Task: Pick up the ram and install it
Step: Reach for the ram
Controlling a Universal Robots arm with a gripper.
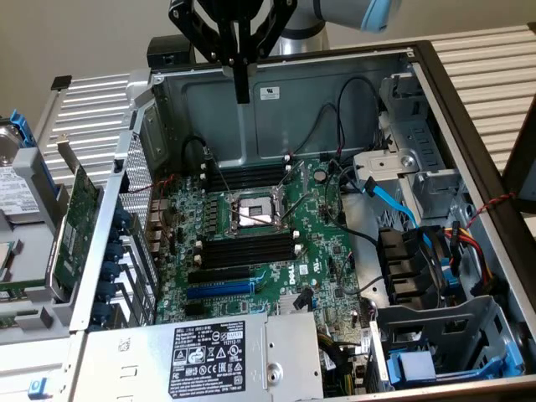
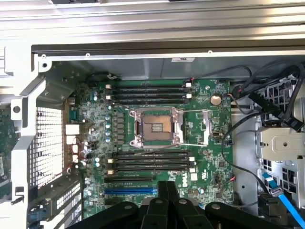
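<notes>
High over the open computer case [image 1: 201, 109], the pincer [image 1: 242, 94] hangs with its fingers pressed together above the motherboard [image 1: 322, 251]. Black memory slots [image 2: 150, 162] flank the processor socket [image 2: 155, 126] below. Where the ram lies relative to the pincer cannot be told.

Whether any of the memory slots between the processor socket and the case's rear wall holds the ram cannot be told. The slots run parallel to each other, with white latches at both ends. Seen from the wrist view, each slot is a narrow line, level and straight. No chips or label can be made out there.
</notes>
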